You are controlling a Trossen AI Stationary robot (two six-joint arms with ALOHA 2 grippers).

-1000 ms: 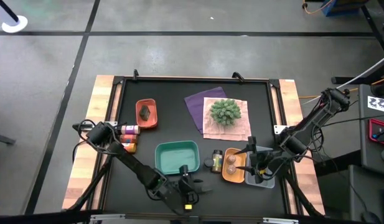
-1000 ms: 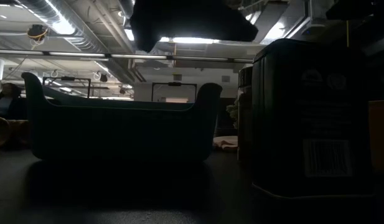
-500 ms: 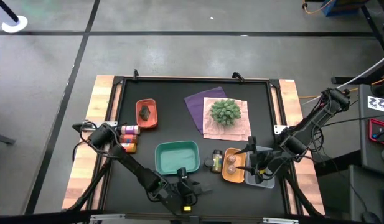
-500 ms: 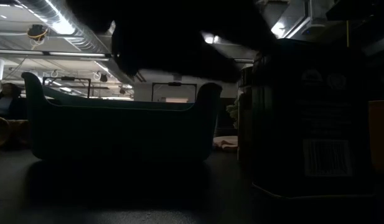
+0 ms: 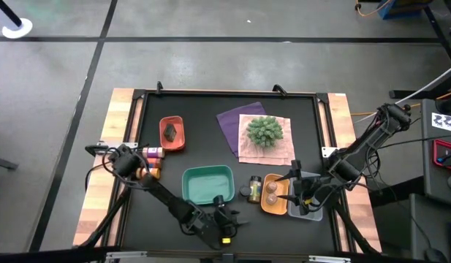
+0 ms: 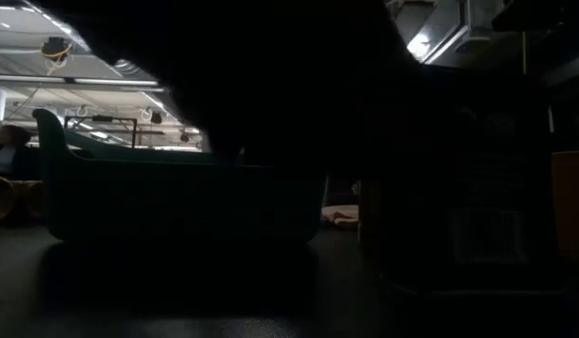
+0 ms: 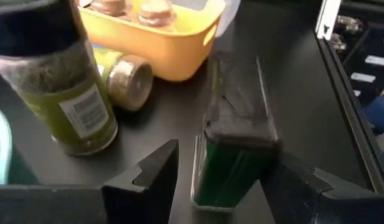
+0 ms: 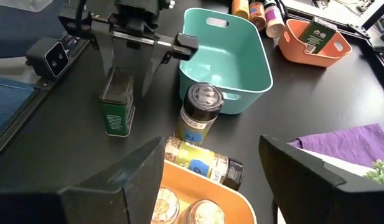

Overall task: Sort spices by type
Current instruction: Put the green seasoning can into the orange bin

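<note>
- From above: the left gripper (image 5: 224,219) sits low at the near edge of the black worktop (image 5: 203,124), just in front of the teal tray (image 5: 208,184). The right gripper (image 5: 302,196) hangs over the clear tray (image 5: 311,212), beside the orange tray (image 5: 273,201) that holds two round-topped jars (image 5: 271,192). A dark-capped jar (image 5: 254,180) and a lying jar (image 5: 248,193) sit between the teal and orange trays. Far left, a few small jars (image 5: 152,153) cluster near the red tray (image 5: 172,134), which holds a green spice tin (image 5: 169,131). The spiky green plant (image 5: 264,131) rests on cloths further back.
- Table level: very dark; the teal tray (image 6: 176,197) shows in silhouette, with a big black mass filling the upper part of the picture. I cannot tell what it is.
- Left wrist camera: the left gripper (image 7: 220,177) has its fingers spread apart on either side of an upright green tin (image 7: 232,155) with a dark lid; whether they touch it I cannot tell. A tall herb jar (image 7: 58,87) stands close, the lying jar (image 7: 124,78) beside it against the orange tray (image 7: 173,43).
- Right wrist camera: the right gripper (image 8: 210,186) has its fingers wide apart, holding nothing. Beyond it the green tin (image 8: 119,102) stands under the left gripper (image 8: 139,46), with the dark-capped jar (image 8: 200,115) upright beside the teal tray (image 8: 226,56) and the lying jar (image 8: 201,160) against the orange tray's rim.
</note>
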